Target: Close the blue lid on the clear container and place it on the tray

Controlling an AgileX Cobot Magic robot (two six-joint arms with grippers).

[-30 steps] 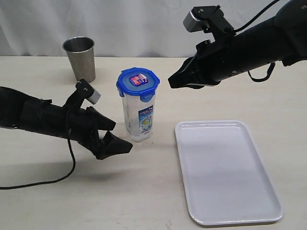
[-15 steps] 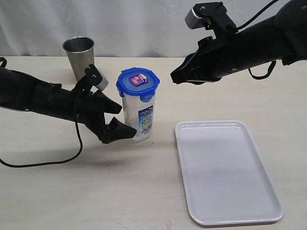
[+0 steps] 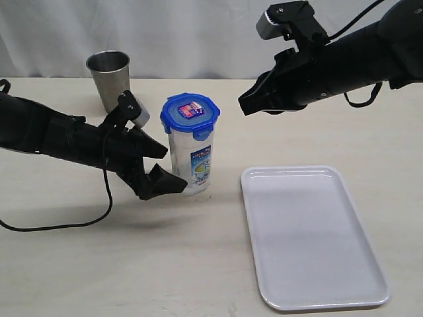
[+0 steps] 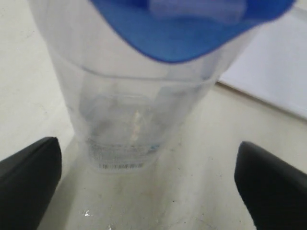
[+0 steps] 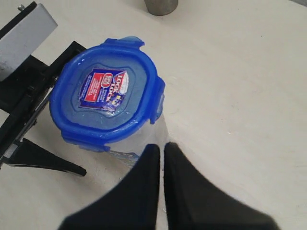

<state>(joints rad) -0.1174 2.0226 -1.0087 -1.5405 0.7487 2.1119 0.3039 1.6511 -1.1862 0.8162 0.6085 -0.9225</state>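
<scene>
Since a second ago the left gripper point(image 3: 173, 170) has moved in; it is reaching low, wide open and empty, flanking the container point(image 3: 192, 158), which is standing lid point(image 3: 190, 113) on, on the tabletop point(image 3: 198, 264) beside the tray point(image 3: 310, 238). The right gripper point(image 3: 246, 107) is hovering above, closed and empty.

open table point(image 3: 198, 264) lies between the clear container point(image 3: 192, 165) and the tray point(image 3: 310, 305). the left gripper point(image 3: 173, 168) crowds the container's opposite side, steel cup point(image 3: 111, 79) behind.

blue lid point(image 3: 190, 110) (red-blue sticker), white tray point(image 3: 310, 231)
</scene>
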